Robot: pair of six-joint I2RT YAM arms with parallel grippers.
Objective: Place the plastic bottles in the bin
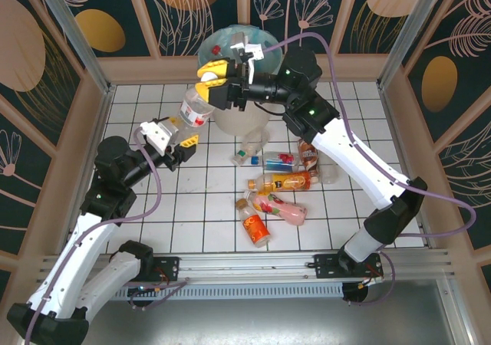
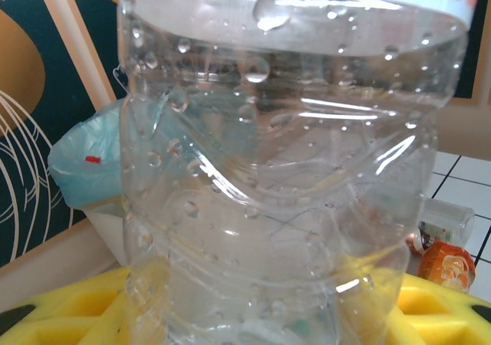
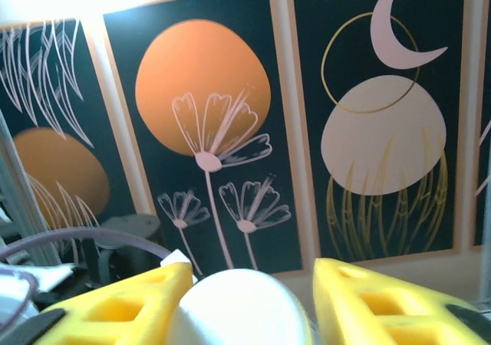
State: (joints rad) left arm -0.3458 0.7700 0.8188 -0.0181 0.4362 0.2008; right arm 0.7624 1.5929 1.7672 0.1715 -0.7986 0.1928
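**One clear bottle held beside the bin, the others on the tiles**

The left gripper (image 1: 186, 136) is letting go of a clear bottle (image 1: 195, 109). The bottle stands out of it toward the far side, just left of the bin (image 1: 239, 119). In the left wrist view the yellow fingers (image 2: 61, 307) are at its two sides low down. We think this low hold left the long body free to go over the rim. The wall is thin transparent plastic with moulded ridges and small drops on it, so we judge it light and easy to dent.

The right gripper (image 1: 212, 82) hangs at the near-left edge of the bin's mouth, close to the held bottle. Between its yellow fingers (image 3: 115, 307) sits a smooth white rounded thing (image 3: 238, 310). We cannot tell what it is, nor whether the jaws clamp it or only stand beside it.

The bin is round and off-white, lined with a pale blue wrinkled bag (image 2: 80, 161). It stands at the far middle of the table (image 1: 153, 207). The other bottles (image 1: 280, 184) lie on their sides on the white tiles, near and right of the bin. Among them are an orange one, a pink one and some with red labels.
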